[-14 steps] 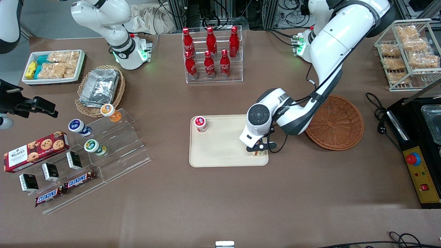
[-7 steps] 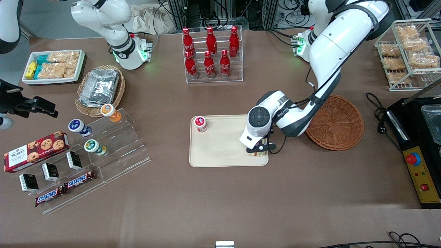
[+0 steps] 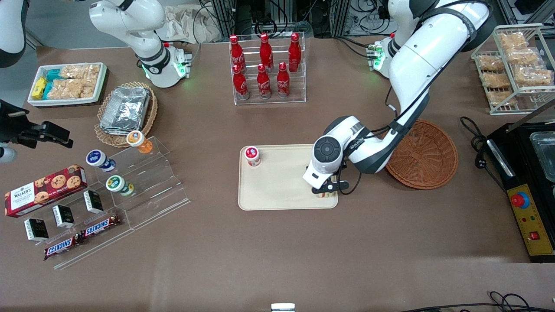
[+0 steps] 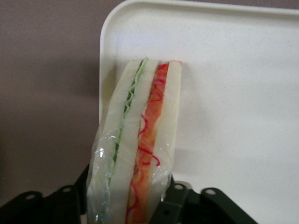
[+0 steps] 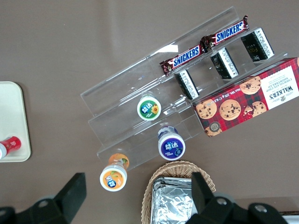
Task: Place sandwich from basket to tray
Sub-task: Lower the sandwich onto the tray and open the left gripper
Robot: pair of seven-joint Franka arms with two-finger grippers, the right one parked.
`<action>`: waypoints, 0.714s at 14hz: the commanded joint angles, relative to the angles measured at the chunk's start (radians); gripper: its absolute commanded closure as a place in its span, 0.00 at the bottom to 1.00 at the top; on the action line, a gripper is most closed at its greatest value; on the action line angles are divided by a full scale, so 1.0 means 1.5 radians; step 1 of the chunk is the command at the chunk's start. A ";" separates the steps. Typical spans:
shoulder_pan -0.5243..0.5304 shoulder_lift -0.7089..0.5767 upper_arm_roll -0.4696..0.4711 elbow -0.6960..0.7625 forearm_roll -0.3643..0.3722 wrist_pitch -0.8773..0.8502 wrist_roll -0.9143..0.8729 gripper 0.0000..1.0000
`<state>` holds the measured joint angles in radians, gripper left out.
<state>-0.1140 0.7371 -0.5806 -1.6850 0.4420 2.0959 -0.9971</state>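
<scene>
A: Item one, the sandwich (image 4: 138, 140)?

B: Wrapped in clear film, standing on edge in a corner of the tray (image 3: 277, 195), the corner nearest the front camera at the working arm's end. Green filling on one side, orange-red on the other, white bread between and outside.

A: Gripper (image 3: 326, 189)?

B: Low over that same tray corner, closed on the sandwich; one black finger (image 4: 65, 198) sits against each bread face in the wrist view.

A: Basket (image 3: 427, 154)?

B: On the bench just beside the tray's short edge, toward the working arm's end. Nothing shows in it; the arm covers part of its rim.

A: Anything else on the tray?

B: One red-capped cup (image 3: 252, 155), at the corner farther from the camera, toward the parked arm's end. Well apart from the sandwich.

A: Other stock?

B: Red bottles (image 3: 265, 65) in a clear rack near the bench edge farthest from the camera, in line with the tray.
</scene>
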 commanded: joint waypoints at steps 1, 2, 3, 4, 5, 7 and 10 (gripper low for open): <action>-0.007 -0.007 0.005 0.014 0.011 0.001 -0.019 0.00; -0.005 -0.018 0.003 0.015 0.008 -0.002 -0.019 0.00; -0.005 -0.032 0.002 0.016 0.004 -0.003 -0.018 0.00; -0.004 -0.049 0.001 0.018 0.001 -0.010 -0.012 0.00; -0.002 -0.065 -0.002 0.021 -0.001 -0.027 -0.008 0.00; 0.000 -0.094 -0.002 0.042 -0.041 -0.061 0.014 0.01; 0.002 -0.152 0.004 0.071 -0.118 -0.131 0.101 0.01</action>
<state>-0.1118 0.5764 -0.5836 -1.5911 0.3244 1.9684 -0.9233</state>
